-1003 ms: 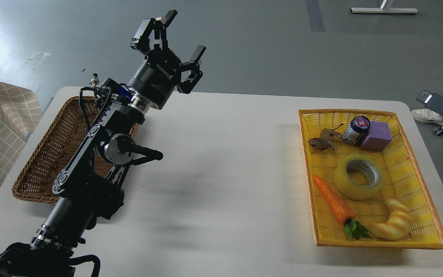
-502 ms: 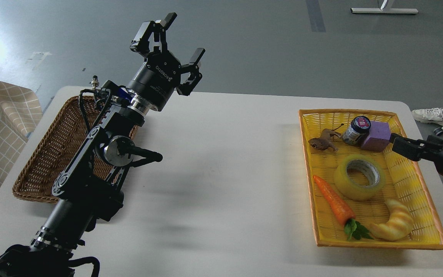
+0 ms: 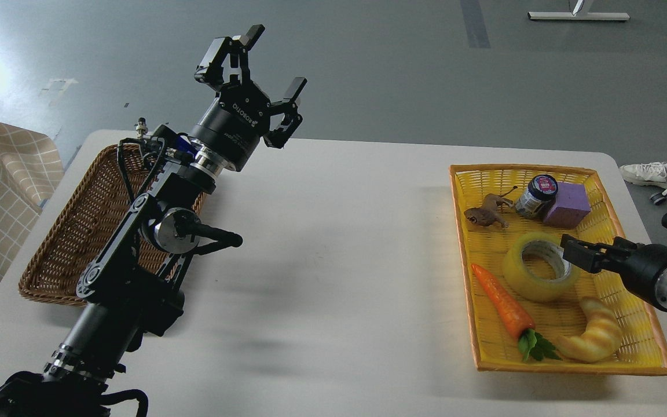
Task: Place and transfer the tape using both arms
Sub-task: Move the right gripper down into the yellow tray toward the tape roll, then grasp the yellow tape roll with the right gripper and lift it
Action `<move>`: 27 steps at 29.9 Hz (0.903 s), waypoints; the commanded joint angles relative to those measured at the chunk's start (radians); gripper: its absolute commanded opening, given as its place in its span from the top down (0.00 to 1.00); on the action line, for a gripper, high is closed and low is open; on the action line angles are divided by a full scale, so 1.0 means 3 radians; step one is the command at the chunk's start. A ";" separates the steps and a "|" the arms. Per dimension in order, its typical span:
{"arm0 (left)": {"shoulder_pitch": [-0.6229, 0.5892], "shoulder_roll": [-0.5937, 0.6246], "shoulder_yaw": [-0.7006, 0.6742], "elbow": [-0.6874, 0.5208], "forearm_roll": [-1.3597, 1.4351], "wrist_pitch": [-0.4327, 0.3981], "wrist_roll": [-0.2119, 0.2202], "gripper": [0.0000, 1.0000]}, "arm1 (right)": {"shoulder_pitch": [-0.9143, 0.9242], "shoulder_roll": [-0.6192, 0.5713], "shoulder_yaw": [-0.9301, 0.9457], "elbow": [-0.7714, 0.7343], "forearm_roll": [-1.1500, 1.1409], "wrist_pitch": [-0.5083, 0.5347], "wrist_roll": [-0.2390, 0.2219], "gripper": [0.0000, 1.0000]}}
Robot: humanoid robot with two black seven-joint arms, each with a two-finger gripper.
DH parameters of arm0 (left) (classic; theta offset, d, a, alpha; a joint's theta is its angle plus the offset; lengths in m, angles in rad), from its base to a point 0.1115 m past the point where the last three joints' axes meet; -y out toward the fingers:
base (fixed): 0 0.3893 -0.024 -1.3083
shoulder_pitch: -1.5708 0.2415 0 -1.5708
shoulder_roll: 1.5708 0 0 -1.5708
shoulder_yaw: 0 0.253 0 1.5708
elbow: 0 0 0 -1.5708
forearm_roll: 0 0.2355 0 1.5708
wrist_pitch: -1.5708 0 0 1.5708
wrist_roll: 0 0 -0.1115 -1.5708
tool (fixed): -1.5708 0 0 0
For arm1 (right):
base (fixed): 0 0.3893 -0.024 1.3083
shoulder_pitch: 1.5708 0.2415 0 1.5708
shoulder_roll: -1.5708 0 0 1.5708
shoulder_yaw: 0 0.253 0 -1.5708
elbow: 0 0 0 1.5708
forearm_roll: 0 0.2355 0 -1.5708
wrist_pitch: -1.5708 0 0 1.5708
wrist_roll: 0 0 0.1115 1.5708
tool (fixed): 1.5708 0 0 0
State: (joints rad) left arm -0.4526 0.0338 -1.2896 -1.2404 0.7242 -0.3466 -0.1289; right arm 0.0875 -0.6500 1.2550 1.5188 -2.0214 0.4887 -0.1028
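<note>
The tape (image 3: 523, 277), a translucent yellow roll with a grey-white core, lies flat in the middle of the yellow basket (image 3: 629, 301) at the right. My left gripper (image 3: 274, 60) is open and empty, raised high over the table's far left, above the wicker basket's far corner. My right gripper (image 3: 572, 252) comes in from the right edge, low over the yellow basket, with its tip at the tape's right rim. It is dark and seen side-on, so I cannot tell its fingers apart.
The yellow basket also holds a carrot (image 3: 501, 302), a croissant (image 3: 597, 333), a purple block (image 3: 568, 204), a small jar (image 3: 536, 196) and a brown toy animal (image 3: 487, 213). A brown wicker basket (image 3: 73, 243) sits at the table's left. A person's shoe (image 3: 649, 172) is on the floor at the far right.
My right arm has come into view from the right and moved down and left to the tape's right rim. My left arm has barely shifted.
</note>
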 commanded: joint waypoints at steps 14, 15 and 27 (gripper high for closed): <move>0.0005 -0.0005 0.0004 -0.0002 0.0000 0.0005 0.0000 0.02 | 0.0041 0.0244 -0.0123 -0.0139 -0.0287 0.0000 -0.0005 0.04; 0.0005 -0.0005 0.0004 -0.0002 0.0000 0.0005 0.0000 0.02 | 0.0041 0.0244 -0.0138 -0.0144 -0.0298 0.0000 -0.0005 0.04; 0.0005 0.0000 0.0004 -0.0002 0.0000 0.0020 0.0000 0.02 | 0.0061 0.0249 -0.0312 -0.0225 -0.0534 0.0000 -0.0015 0.21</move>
State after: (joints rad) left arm -0.4504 0.0324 -1.2886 -1.2411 0.7240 -0.3416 -0.1289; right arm 0.1045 -0.5770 1.1623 1.4615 -2.1773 0.4886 -0.1048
